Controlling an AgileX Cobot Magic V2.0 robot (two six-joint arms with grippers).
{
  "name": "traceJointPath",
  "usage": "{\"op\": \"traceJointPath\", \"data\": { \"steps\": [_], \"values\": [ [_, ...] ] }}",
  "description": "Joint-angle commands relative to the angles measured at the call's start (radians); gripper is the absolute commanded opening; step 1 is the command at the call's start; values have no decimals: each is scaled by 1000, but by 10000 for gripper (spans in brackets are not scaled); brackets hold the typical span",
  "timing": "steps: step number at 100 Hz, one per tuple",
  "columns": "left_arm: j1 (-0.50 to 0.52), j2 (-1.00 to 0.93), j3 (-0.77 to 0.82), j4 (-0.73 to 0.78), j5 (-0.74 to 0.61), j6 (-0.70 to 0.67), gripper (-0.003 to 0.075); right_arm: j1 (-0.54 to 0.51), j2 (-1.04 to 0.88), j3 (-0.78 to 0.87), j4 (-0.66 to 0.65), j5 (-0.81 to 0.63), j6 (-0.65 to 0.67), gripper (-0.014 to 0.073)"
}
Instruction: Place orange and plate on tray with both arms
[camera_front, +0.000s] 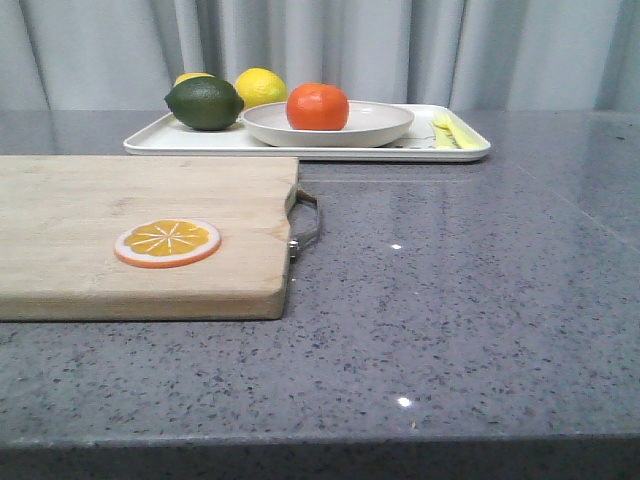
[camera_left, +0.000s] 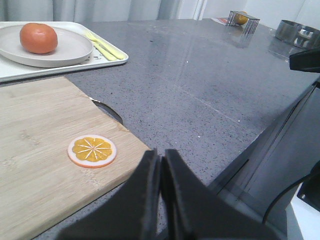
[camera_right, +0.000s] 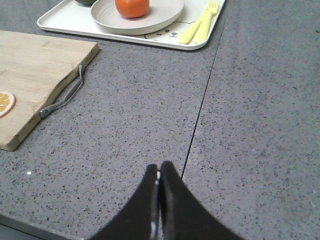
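The orange (camera_front: 317, 106) sits on the plate (camera_front: 380, 124), and the plate rests on the tray (camera_front: 150, 142) at the table's far side. My left gripper (camera_left: 161, 165) and right gripper (camera_right: 159, 175) are both clenched on nothing, well apart from the tray, over the near table edge.

No text, label, brand or number can be read anywhere. The tray (camera_right: 165, 41) bears only a faint drawing.
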Motion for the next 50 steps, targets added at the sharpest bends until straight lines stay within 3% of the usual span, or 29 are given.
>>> {"op": "traceJointPath", "data": {
  "steps": [1,16,25,39,50],
  "values": [
    [-6,8,-26,-20,-67,0,-20,0,6,-25,10,-80,-6,-67],
    [-4,-1,0,30,-95,0,-20,0,6,-25,10,-80,-6,-67],
    [13,-19,49,36,-201,0,-20,0,6,-25,10,-80,-6,-67],
    [103,-35,145,45,-410,0,-20,0,6,-25,10,-80,-6,-67],
    [189,-48,189,95,-476,0,-20,0,6,-25,10,-80,-6,-67]
  ]
}}
